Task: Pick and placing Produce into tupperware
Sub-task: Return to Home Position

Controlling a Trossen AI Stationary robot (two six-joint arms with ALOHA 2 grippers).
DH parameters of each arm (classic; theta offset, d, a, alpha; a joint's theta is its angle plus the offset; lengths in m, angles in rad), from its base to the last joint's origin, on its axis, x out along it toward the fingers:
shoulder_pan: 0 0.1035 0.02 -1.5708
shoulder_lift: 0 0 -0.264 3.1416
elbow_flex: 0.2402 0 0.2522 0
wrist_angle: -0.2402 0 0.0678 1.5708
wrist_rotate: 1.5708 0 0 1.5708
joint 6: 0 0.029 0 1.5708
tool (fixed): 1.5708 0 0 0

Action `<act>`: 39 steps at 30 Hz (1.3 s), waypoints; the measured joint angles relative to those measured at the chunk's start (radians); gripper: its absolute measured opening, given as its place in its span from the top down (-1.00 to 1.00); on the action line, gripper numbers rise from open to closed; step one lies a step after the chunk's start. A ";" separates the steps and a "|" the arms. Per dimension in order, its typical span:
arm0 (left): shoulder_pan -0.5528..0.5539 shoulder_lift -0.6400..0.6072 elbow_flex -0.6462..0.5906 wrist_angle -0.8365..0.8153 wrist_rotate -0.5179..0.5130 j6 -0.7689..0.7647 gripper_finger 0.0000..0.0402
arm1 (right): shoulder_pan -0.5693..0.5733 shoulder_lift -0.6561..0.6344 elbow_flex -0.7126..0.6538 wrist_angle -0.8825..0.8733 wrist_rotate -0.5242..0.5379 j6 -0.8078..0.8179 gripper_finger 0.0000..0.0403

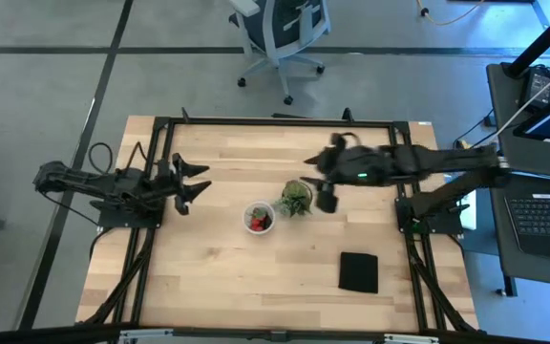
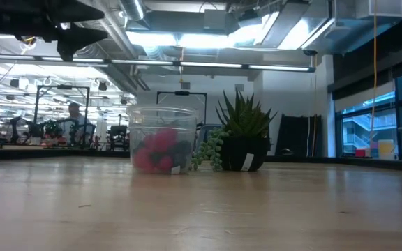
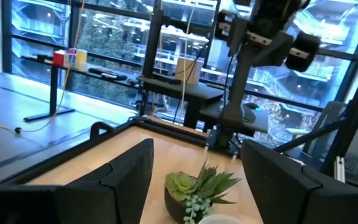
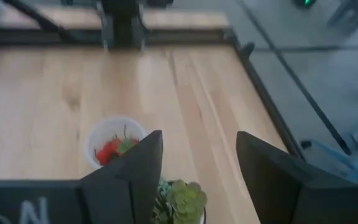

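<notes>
The tupperware (image 1: 259, 217), a small round translucent container, stands on the table near its middle with red and dark produce (image 1: 259, 222) inside; it also shows in the low view (image 2: 161, 139) and the right wrist view (image 4: 113, 140). My right gripper (image 1: 311, 181) is open and empty, up in the air just right of the green plant (image 1: 294, 199); its fingers show in its wrist view (image 4: 194, 177). My left gripper (image 1: 197, 179) is open and empty at the table's left, raised, pointing toward the plant (image 3: 197, 186).
A potted green succulent (image 2: 243, 136) stands right beside the tupperware. A flat black square (image 1: 358, 272) lies toward the near right. Black frame rails (image 1: 275, 122) run round the table. An office chair (image 1: 280, 29) stands beyond the far edge.
</notes>
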 joint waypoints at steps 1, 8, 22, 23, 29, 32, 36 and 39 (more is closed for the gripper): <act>0.004 -0.025 0.000 -0.024 0.008 -0.001 -0.18 | 0.000 -0.056 -0.072 0.058 -0.001 0.000 -0.03; 0.069 -0.099 0.000 -0.121 0.204 -0.001 -0.18 | 0.000 -0.404 -0.518 0.371 -0.025 0.055 -0.03; 0.284 -0.102 0.001 -0.219 0.337 0.014 -0.18 | 0.000 -0.864 -1.021 0.675 -0.088 0.138 -0.03; 0.299 -0.109 0.001 -0.218 0.337 0.021 -0.18 | -0.001 -0.894 -1.043 0.672 -0.087 0.139 -0.03; 0.366 -0.142 0.001 -0.227 0.374 0.029 -0.18 | -0.001 -1.059 -1.133 0.614 -0.006 0.113 -0.03; 0.392 -0.165 0.001 -0.255 0.383 0.026 -0.18 | -0.001 -1.139 -1.172 0.604 -0.002 0.134 -0.03; 0.427 -0.197 0.001 -0.286 0.383 0.026 -0.18 | -0.001 -1.243 -1.210 0.603 -0.008 0.128 -0.03; 0.451 -0.220 0.001 -0.310 0.383 0.026 -0.18 | -0.001 -1.317 -1.243 0.598 -0.010 0.105 -0.03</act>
